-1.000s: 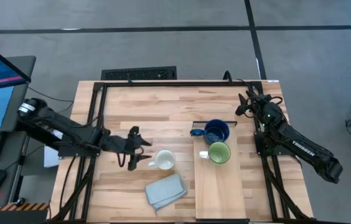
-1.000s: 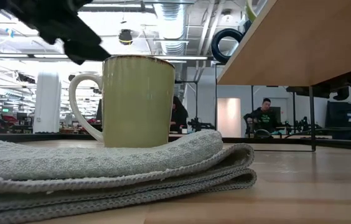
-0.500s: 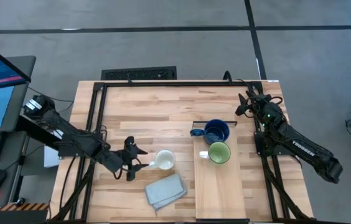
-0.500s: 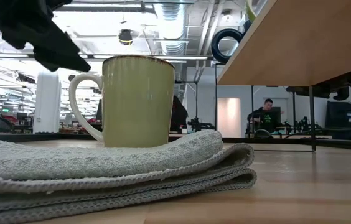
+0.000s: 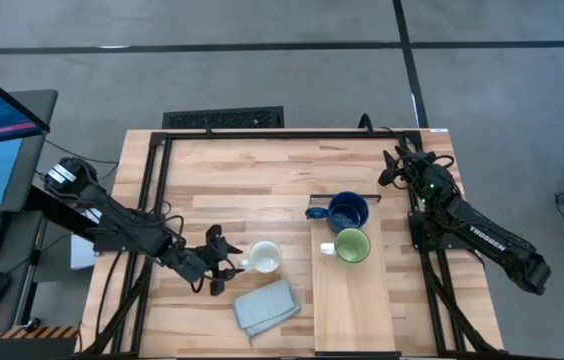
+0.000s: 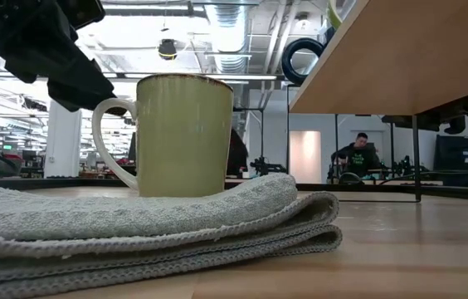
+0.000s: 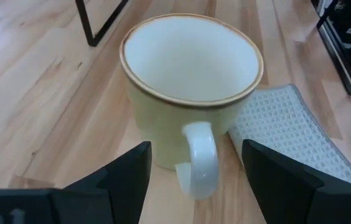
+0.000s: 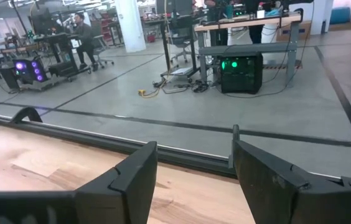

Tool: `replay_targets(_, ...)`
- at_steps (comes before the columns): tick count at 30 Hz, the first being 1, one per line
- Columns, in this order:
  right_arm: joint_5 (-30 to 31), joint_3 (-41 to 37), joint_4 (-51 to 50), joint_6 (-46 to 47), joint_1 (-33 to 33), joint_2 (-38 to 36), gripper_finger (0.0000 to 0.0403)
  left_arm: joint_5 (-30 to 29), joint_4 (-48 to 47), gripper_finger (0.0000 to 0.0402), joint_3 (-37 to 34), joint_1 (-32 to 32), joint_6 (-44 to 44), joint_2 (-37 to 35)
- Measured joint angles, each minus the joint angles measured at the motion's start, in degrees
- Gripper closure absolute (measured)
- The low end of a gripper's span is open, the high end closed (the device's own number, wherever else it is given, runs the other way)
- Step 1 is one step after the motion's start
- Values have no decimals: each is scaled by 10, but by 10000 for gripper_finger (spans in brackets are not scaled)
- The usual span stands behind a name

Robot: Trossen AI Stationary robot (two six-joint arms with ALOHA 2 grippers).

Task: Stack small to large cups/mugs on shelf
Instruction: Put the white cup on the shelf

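Note:
A cream mug (image 5: pixel 264 257) stands upright on the tabletop, its handle (image 7: pixel 198 158) pointing toward the table's left. My left gripper (image 5: pixel 224 272) is open just left of it, one finger on each side of the handle, touching nothing; it also shows in the low view (image 6: pixel 76 79). The dark blue mug (image 5: pixel 346 212) and the light green mug (image 5: pixel 351 245) stand on the raised light-wood shelf (image 5: pixel 354 300). My right gripper (image 5: pixel 394 168) waits open at the table's far right.
A folded grey-blue cloth (image 5: pixel 266 306) lies on the table just near of the cream mug, close to my left gripper. Black frame bars (image 5: pixel 157 170) run along the table's left, right and far edges. People sit at desks beyond the table (image 6: pixel 354 154).
My left gripper has moved toward the table's near edge and a little right, coming down to the cream mug's handle and turning to face it. The mugs and cloth have stayed where they were.

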Motion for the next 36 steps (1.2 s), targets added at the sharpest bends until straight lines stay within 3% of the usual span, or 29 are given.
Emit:
replay_targets(15, 0, 0, 1, 0, 0, 8, 168, -7, 40, 160, 1, 2, 13, 47)
replay_targets(29, 0, 0, 0, 0, 0, 10, 168, -7, 40, 160, 1, 19, -5, 48)
replay_targets(36, 0, 0, 0, 0, 0, 10, 168, 30, 42, 160, 1, 40, -10, 47)
